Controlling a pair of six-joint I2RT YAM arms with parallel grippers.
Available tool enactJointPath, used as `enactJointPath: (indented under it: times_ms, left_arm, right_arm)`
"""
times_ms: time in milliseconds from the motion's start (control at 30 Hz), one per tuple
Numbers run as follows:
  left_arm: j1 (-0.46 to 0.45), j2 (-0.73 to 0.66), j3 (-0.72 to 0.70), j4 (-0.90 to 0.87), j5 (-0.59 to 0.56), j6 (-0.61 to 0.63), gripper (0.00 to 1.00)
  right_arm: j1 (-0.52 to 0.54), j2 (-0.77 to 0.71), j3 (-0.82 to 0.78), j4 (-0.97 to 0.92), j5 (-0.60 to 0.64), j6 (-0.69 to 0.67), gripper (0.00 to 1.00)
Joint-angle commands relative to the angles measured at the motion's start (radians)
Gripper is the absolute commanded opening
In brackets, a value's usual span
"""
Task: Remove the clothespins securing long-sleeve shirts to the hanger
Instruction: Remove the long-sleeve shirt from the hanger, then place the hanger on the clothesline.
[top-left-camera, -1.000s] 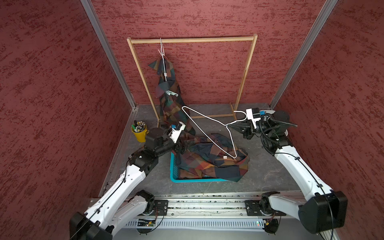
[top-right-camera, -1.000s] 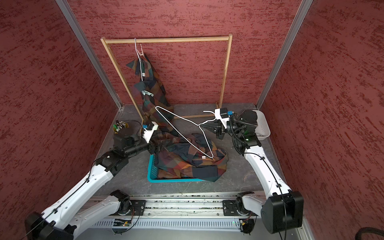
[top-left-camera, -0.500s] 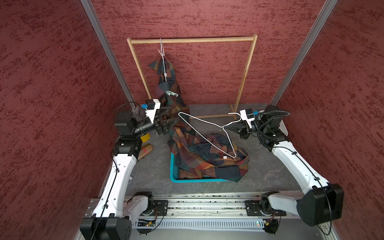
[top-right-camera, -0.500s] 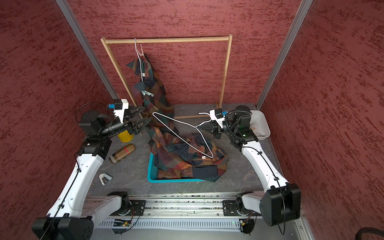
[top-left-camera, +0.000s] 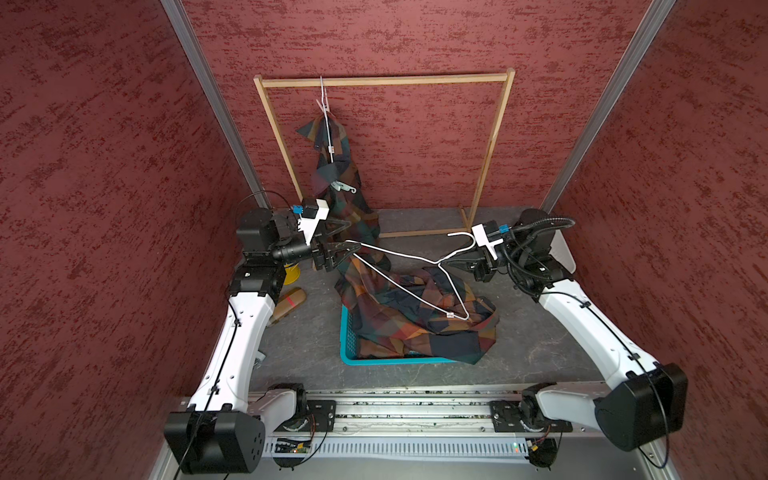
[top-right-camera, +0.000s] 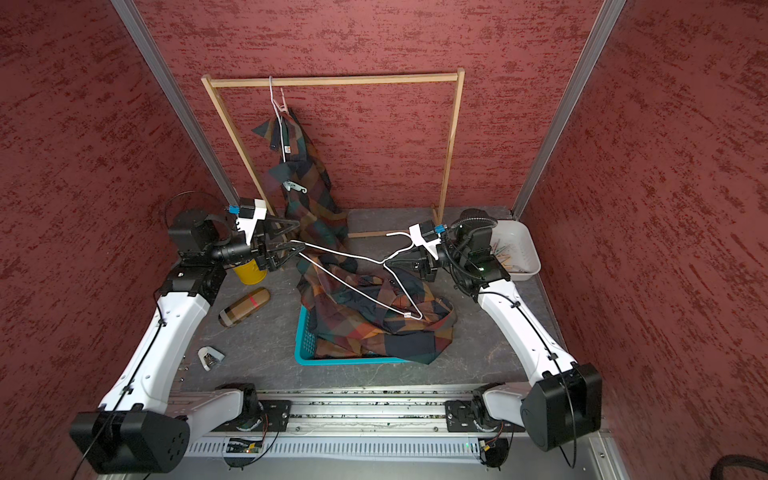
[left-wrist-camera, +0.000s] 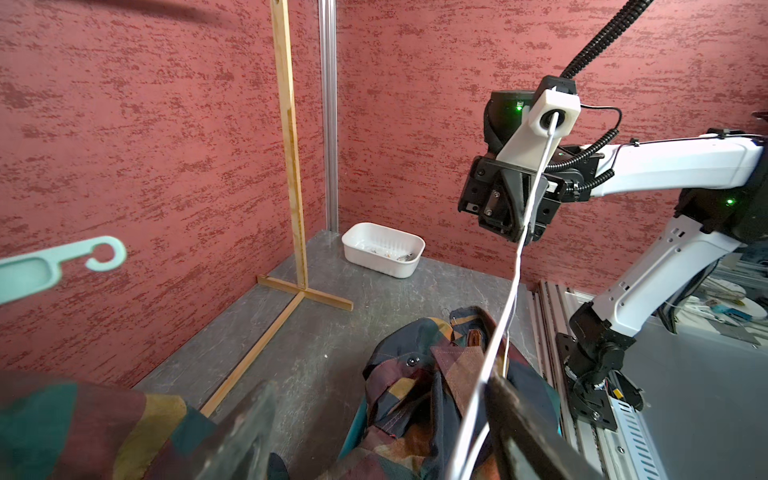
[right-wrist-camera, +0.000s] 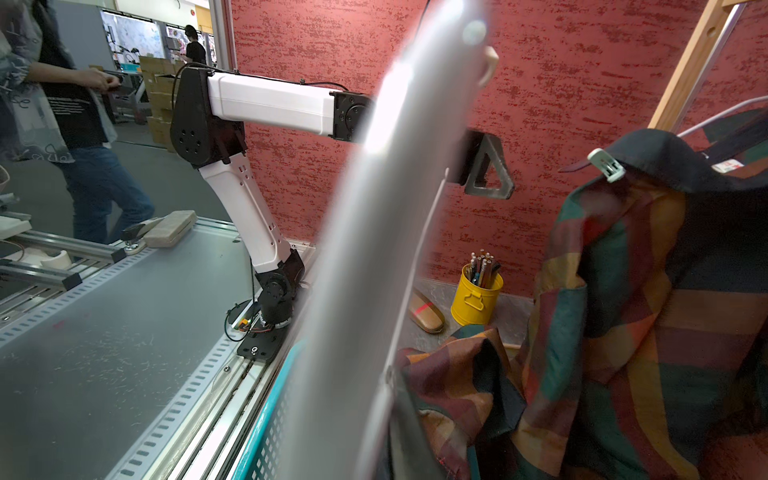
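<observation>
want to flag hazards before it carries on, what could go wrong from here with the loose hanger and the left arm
1. The right gripper holds the white hanger only at its neck, and its low corner hangs in the air above the loose shirt over the teal basket; swinging it could drag cloth.
2. The open left gripper sits close to the hanging shirt and mint clothespin; closing might catch fabric instead of wire.

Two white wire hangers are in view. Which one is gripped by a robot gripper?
The bare hanger above the teal basket: the right gripper is shut on its neck. The other hanger hangs from the wooden rack, carrying a shirt.
</observation>
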Motion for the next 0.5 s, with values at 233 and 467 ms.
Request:
enactJointPath:
  times_ms: [233,467]
  left_arm:
    - [0.000,0.019,0.038,-0.068,0.091,0.058,0.61]
    - [-0.020,0.034,0.040,-0.076,0.096,0.069,0.23]
  right_arm:
    - [0.020,0.036,0.048,0.086,-0.055,0.040,0.00]
    - [0.022,0.056,0.068,0.133,-0.040,0.071,0.00]
